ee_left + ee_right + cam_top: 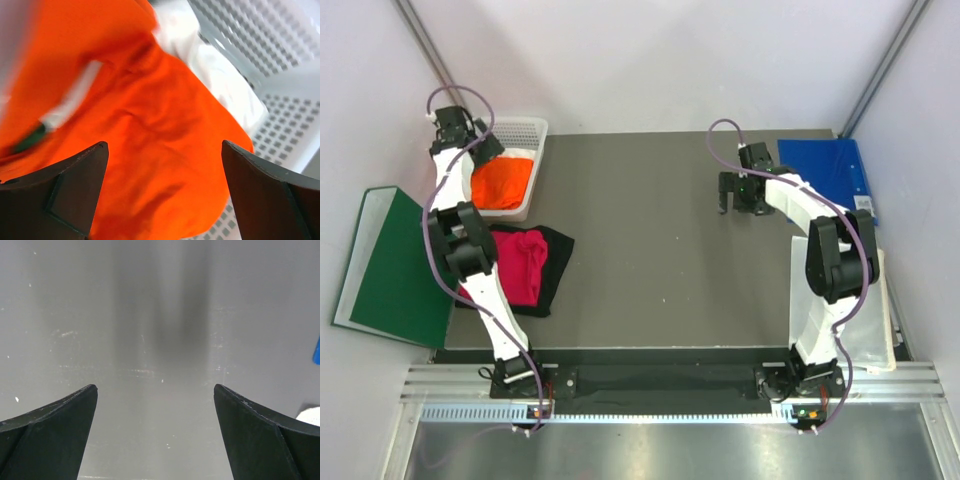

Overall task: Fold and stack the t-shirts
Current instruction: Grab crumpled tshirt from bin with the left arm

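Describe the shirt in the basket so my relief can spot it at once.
Start at the far left corner of the dark table, where a white basket sits. The shirt is heaped inside it. It is the only bright orange one; the pink shirt and black shirt lie outside on the table, nearer the arms.

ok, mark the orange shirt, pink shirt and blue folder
orange shirt [505, 183], top view, centre of the cloth
pink shirt [523, 265], top view, centre of the cloth
blue folder [830, 165], top view, middle of cover
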`<state>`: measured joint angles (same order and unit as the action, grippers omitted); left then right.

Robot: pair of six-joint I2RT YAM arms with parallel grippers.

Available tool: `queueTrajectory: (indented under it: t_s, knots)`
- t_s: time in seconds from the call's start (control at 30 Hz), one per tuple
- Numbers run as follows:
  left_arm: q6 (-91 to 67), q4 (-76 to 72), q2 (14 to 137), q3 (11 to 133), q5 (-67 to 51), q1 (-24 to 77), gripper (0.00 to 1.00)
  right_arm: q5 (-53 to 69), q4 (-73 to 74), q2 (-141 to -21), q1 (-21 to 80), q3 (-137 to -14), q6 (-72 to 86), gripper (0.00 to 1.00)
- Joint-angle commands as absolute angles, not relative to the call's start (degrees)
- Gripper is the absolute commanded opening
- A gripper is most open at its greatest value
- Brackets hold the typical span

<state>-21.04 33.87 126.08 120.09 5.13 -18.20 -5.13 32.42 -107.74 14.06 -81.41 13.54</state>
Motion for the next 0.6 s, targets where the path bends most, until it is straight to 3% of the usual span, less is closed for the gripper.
queueTrajectory:
  t_s: [0.0, 0.2, 0.27, 0.3, 0.33, 0.37, 0.4, 0.57]
  knots:
    - [-24.4, 36.3, 130.0, 119.4, -7.9, -18.2, 0.99, -5.2, 30.0, -105.9, 15.2, -82.6, 15.7, 1.00]
    - [-24.3, 38.9, 134.3, 119.8, -9.3, -18.2, 0.99, -4.9, 30.6, -107.8, 15.7, -84.7, 16.2, 1.00]
    - [-23.6, 39.6, 135.3, 119.9, -9.1, -18.1, 0.93, -4.8, 30.8, -108.5, 15.7, -85.3, 16.1, 0.99]
    - [-23.3, 39.8, 135.5, 119.9, -8.9, -18.2, 0.63, -4.8, 30.8, -108.6, 15.7, -85.4, 16.1, 1.00]
    - [-23.2, 40.0, 135.4, 119.8, -8.7, -18.2, 0.42, -4.7, 30.8, -108.7, 15.8, -85.6, 16.1, 1.00]
    - [-23.3, 39.9, 135.2, 119.7, -8.2, -18.2, 0.12, -4.7, 30.8, -109.1, 15.8, -85.7, 16.0, 1.00]
    - [-23.5, 39.9, 134.7, 119.7, -8.0, -18.2, 0.00, -4.6, 30.8, -109.2, 15.8, -85.7, 16.1, 1.00]
    - [-23.9, 33.3, 126.6, 116.7, -6.2, -18.2, 0.00, -4.0, 30.7, -109.8, 16.1, -85.7, 16.1, 1.00]
